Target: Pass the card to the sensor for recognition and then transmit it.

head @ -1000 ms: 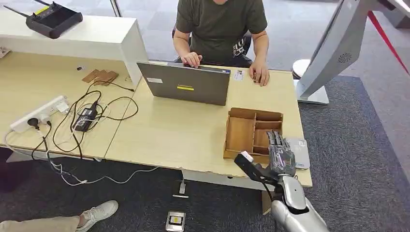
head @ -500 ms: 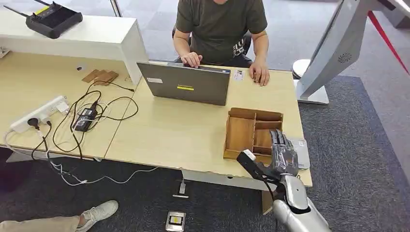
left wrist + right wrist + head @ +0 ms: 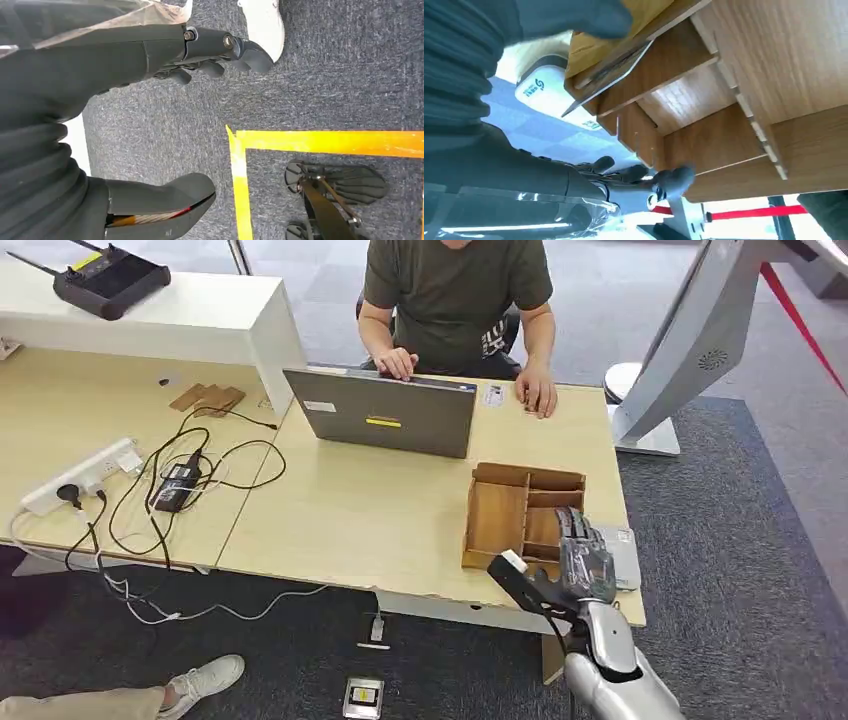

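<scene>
My right hand (image 3: 578, 562) hovers over the front right compartment of the wooden tray (image 3: 500, 515), fingers spread and pointing away from me, thumb (image 3: 512, 572) sticking out past the tray's front edge. It holds nothing. In the right wrist view a thin tan card (image 3: 594, 47) leans in a tray compartment (image 3: 684, 105), between the blurred thumb (image 3: 574, 17) and the dark fingers (image 3: 649, 180). The white-grey sensor (image 3: 624, 552) lies flat on the table just right of the tray, its logo end (image 3: 541, 87) showing. My left hand (image 3: 210, 47) hangs over the carpet, holding nothing.
A person sits at the far side of the desk (image 3: 350, 510) behind a grey laptop (image 3: 385, 412), one hand beside a small card (image 3: 492, 395). A power strip (image 3: 85, 475) and tangled cables (image 3: 180, 480) lie at the left. A white kiosk stand (image 3: 690, 340) rises at the right.
My right hand has stayed almost in place over the tray's front compartment. The left arm and everything on the table are unchanged.
</scene>
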Available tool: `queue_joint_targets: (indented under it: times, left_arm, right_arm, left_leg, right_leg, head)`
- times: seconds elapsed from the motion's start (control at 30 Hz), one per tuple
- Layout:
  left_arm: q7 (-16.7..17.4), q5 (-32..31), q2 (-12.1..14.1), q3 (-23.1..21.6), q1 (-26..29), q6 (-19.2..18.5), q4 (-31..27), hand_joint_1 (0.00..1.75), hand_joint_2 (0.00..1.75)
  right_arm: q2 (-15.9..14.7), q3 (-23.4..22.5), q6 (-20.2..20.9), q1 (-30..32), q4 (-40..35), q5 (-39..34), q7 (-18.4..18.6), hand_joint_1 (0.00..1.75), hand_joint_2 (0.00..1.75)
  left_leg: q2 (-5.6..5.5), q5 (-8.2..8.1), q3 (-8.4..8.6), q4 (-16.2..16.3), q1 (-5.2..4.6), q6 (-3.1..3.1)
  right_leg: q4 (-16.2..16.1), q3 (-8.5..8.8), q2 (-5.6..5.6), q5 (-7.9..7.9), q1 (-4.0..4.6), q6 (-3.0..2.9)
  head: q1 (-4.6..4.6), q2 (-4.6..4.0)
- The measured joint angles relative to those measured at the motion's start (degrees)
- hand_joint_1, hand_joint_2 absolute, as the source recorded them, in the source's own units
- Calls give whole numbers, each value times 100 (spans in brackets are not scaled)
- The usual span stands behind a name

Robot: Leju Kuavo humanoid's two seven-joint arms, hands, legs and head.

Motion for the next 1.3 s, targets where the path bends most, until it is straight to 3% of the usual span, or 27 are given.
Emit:
queue_joint_targets:
  times: [0.2, 0.27, 0.83, 0.93, 1.3]
  left_arm:
    - [-24, 42, 0, 0, 0, 0, 0, 0, 175]
    - [-28, 48, 0, 0, 0, 0, 0, 0, 175]
    - [-96, 46, 0, 0, 0, -13, 0, 0, 175]
    - [-96, 46, 0, 0, 0, -13, 0, 0, 175]
    - [-96, 92, 0, 0, 1, -31, 2, 0, 175]
  right_arm:
    - [52, -68, 15, 39, -89, 160, -83, 164, 175]
    - [54, -76, 11, 66, -140, 212, -116, 157, 175]
    - [79, -208, 68, 295, -507, 238, -210, 161, 175]
    - [79, -210, 68, 301, -516, 238, -212, 171, 175]
    - [76, -378, -7, 297, -845, 299, -313, 175, 175]
  left_leg:
    - [0, 0, 0, 0, 0, 0]
    - [0, 0, 0, 0, 0, 0]
    - [1, 0, 0, 0, 0, 0]
    - [1, 0, 0, 0, 0, 0]
    - [1, 0, -1, 0, 0, 0]
  right_leg:
    - [0, 0, 0, 0, 0, 0]
    - [0, 0, 0, 0, 0, 0]
    - [0, -1, 0, 0, 0, 0]
    - [0, -1, 0, 0, 0, 0]
    - [0, -1, 1, 0, 0, 0]
  head:
    - [0, 0]
    - [2, 0]
    - [2, 0]
    - [0, 0]
    - [2, 0]
